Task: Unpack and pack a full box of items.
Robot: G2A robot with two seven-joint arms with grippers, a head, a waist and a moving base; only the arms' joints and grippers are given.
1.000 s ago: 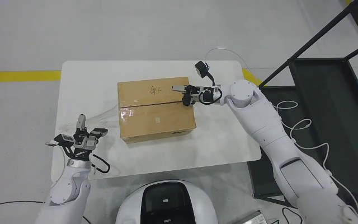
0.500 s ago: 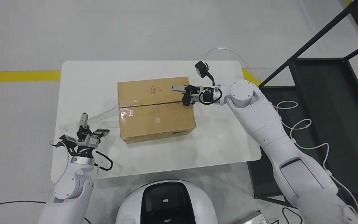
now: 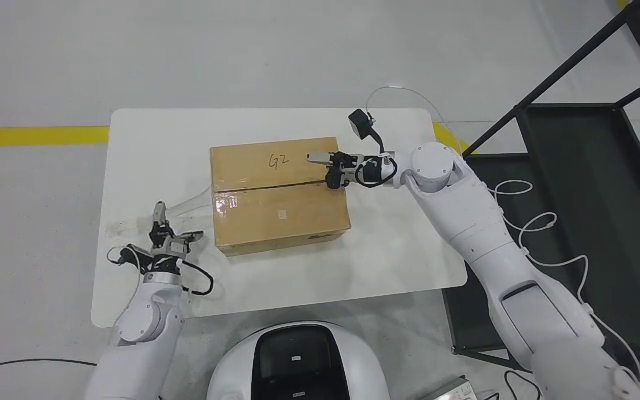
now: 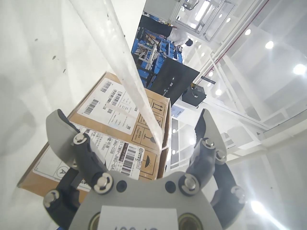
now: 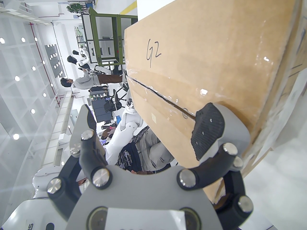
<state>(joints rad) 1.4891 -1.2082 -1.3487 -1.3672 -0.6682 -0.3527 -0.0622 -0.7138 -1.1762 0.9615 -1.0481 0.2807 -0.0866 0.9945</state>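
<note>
Now, your right hand [image 3: 318,160] sits spread over the closed box [image 3: 270,205], holding nothing; your left hand [image 3: 166,238] gapes empty over the desk [image 3: 390,260].

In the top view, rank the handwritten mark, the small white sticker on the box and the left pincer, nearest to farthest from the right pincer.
1. Handwritten mark, atop the box, just beside the right pincer.
2. Small white sticker, on the box's other flap.
3. Left pincer, past the box's opposite end.
</note>
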